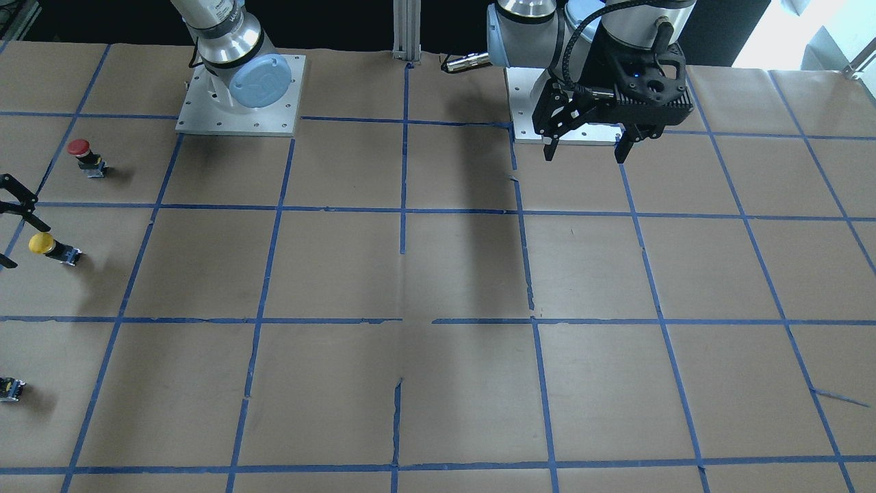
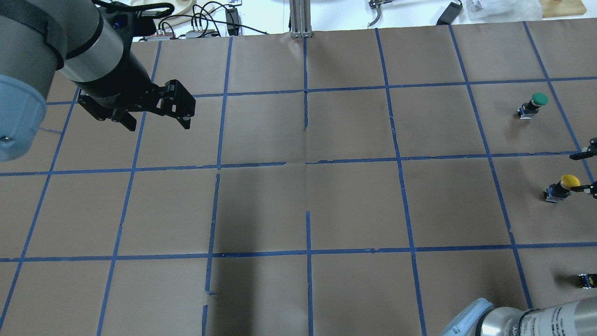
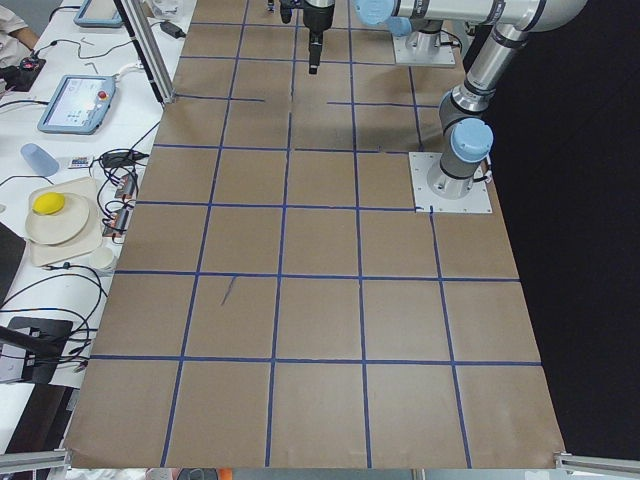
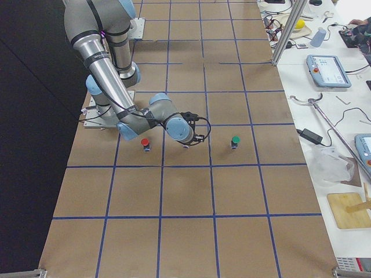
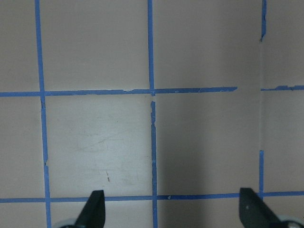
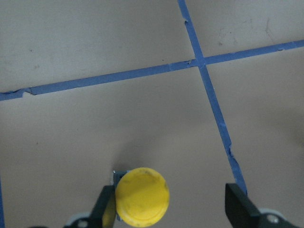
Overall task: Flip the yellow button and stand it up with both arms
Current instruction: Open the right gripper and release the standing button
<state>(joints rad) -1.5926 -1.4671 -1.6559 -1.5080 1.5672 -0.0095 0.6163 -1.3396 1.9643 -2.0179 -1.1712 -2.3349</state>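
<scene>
Tilting yellow button (image 6: 142, 199), seemingly within right claw (image 6: 173, 202)

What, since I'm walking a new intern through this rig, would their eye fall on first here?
The yellow button, bright on the brown paper at the robot's far right, with the right gripper open around it. Then the left gripper, hanging open over bare paper far from any button, and the red button and green button flanking the yellow one.
</scene>
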